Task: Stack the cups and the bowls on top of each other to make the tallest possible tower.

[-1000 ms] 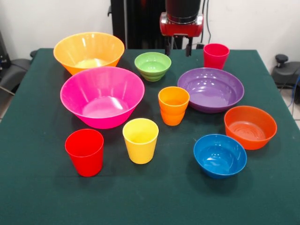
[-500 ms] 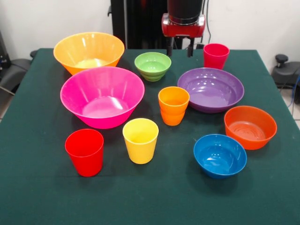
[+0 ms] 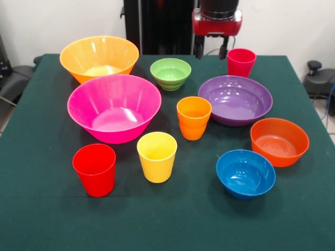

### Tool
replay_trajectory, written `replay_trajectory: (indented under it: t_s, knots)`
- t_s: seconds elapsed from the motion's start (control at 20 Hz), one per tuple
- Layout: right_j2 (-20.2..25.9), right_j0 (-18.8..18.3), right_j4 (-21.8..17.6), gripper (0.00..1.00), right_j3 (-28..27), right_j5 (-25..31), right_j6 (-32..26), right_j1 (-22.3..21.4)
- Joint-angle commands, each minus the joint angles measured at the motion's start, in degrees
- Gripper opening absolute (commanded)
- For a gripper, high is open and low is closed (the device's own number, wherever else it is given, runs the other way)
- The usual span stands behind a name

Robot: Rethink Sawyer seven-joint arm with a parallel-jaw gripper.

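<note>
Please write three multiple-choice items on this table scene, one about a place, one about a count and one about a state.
1. What stands nearest the blue bowl?
A. the orange bowl
B. the green bowl
C. the orange-yellow bowl

2. How many cups are there?
A. two
B. four
C. six

3. How do the pieces stand?
A. all stacked
B. each separate and upright
C. some overturned

Answers:
1 A: it sits just beside it.
2 B: red, yellow, orange, crimson-pink.
3 B: nothing is nested, and every rim faces up.
</note>
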Motion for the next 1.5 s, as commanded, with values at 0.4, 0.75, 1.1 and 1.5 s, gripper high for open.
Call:
replay_trajectory:
  t_s: [0.4,0.75,1.1,1.5]
  knots:
    - [0.5,2.2,-0.7,1.0,-1.4,0.5,7.6,-1.2]
    - [-1.4,3.9,-0.6,1.0,-4.2,3.9,7.8,-0.9]
    - [-4.0,4.9,-1.1,1.0,-8.2,11.7,6.3,-4.6]
    - [-4.7,3.4,-1.0,1.0,-11.5,15.9,5.9,-5.5]
